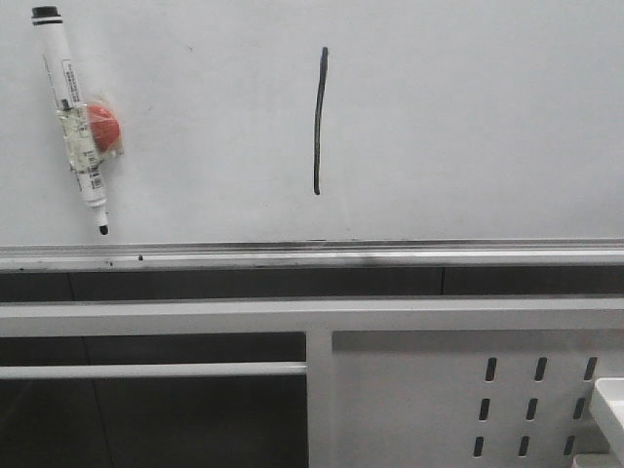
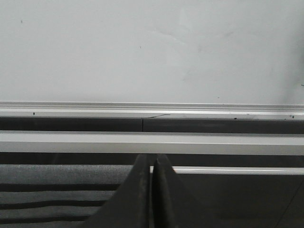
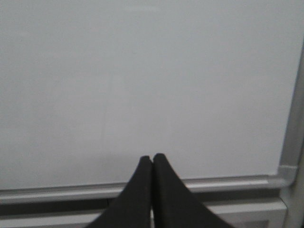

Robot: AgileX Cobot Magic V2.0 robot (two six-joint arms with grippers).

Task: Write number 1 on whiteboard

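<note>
on whiteboard (image 1: 468, 117): number 1 (image 1: 320, 122) drawn, marker (image 1: 73, 117) tip uncapped.

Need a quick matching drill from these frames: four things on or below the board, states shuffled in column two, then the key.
Column 1
1. dark, slightly curved vertical marker stroke, the number 1
2. white marker pen with black cap
3. round red magnet
4. left gripper

Column 2
A. fingers closed together, holding nothing
B. hangs at the far left of the glossy white whiteboard, cap up
C. drawn near the board's middle
D. tucked against the pen's right side

Pairs: 1-C, 2-B, 3-D, 4-A
</note>
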